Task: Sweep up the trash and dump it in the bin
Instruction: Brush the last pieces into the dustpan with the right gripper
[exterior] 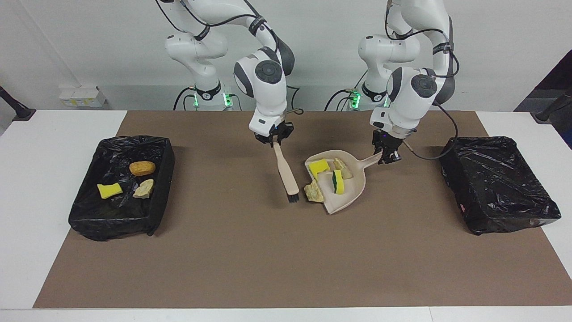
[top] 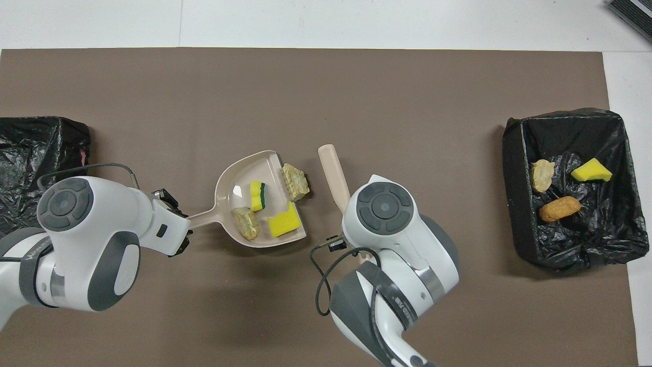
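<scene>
Left gripper (exterior: 388,154): clenched on the dustpan (exterior: 353,190) handle, centre right of the frame, so the mouth faces the brush.
Right gripper (exterior: 273,139): clenched on the brush (exterior: 286,172), bristles set beside the lump for a push.
Lump (exterior: 314,191): at the pan lip, centre, not yet in.
Scraps in pan (exterior: 320,167): three.
Bin (exterior: 149,147): centre left, three scraps held.

1. Brown mat (exterior: 250,250) covers most of white table (exterior: 44,134).
2. Power strip/white box (exterior: 82,96) at table edge nr wall, twd right arm's end.
3. Dark stand bases (exterior: 20,112) at both ends; dark obj (top: 631,12) at overhead view's corner.
</scene>
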Robot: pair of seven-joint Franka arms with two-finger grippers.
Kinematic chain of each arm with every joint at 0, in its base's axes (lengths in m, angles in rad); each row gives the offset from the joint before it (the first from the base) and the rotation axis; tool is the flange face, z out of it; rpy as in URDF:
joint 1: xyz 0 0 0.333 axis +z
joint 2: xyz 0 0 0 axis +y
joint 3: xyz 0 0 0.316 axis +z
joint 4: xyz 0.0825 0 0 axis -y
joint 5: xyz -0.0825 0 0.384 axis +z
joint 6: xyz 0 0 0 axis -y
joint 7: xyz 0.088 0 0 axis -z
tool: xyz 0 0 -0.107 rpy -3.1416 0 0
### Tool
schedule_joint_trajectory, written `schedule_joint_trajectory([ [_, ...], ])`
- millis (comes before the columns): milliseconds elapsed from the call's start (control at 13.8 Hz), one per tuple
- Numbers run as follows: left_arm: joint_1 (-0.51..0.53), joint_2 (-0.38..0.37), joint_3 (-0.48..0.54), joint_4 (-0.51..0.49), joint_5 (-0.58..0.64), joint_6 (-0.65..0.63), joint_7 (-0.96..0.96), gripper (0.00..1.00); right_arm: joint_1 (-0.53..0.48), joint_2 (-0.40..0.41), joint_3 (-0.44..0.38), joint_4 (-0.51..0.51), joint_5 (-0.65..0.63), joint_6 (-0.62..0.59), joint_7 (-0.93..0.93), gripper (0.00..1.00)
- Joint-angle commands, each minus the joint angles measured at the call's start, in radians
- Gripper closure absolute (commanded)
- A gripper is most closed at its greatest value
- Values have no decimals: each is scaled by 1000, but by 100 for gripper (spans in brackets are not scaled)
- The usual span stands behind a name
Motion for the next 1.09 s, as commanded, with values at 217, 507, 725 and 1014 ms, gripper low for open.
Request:
schedule_joint_trajectory([
  [217,8,-16,4,-17,10,17,17,100,110,247,13,243,-102,-75,40,100],
  [507,10,-18,4,-17,10,17,14,100,174,244,22,247,-81,-103,135,100],
  [725,23,-16,4,-16,9,27,9,100,196,238,22,250,-68,-106,169,100],
  [1014,45,-7,4,-10,-3,43,8,100,179,215,19,247,-85,-85,201,100],
])
